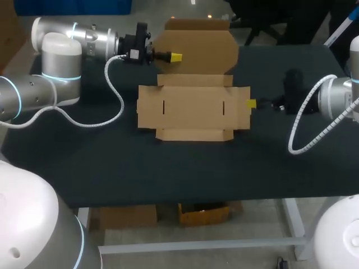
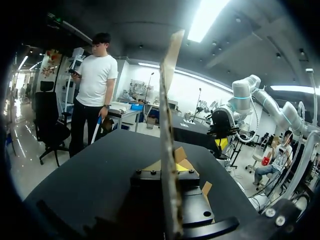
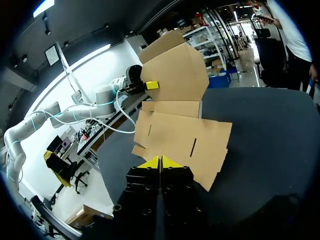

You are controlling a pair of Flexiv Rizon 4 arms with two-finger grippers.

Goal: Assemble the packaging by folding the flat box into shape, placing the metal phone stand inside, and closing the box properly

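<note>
Done so far: the flat box (image 1: 193, 106) lies opened out on the table (image 1: 84, 162); only its large lid panel (image 1: 196, 47) is off the surface, standing roughly upright along the far side; I judge the folding barely begun
Left to do: raise the side walls and end flaps, tuck them in, put the phone stand inside, close the lid; the stand shows in none of the views
Where the box is: middle of the table, between the two arms, its base and small flaps flat on the dark top
Long axis: runs across the table from my left to my right, with its two slots crosswise to that
Which way it points: the lid hinges at the far long edge, and its free, angled edge points up and away from me
Left gripper (image 1: 175, 56): clenched on the lid panel near its left edge; the wrist view shows the card edge-on between the yellow tips
Right gripper (image 1: 251, 103): tips pressed together with nothing between them, at the box's right end flap; whether they touch the card I cannot tell
</note>
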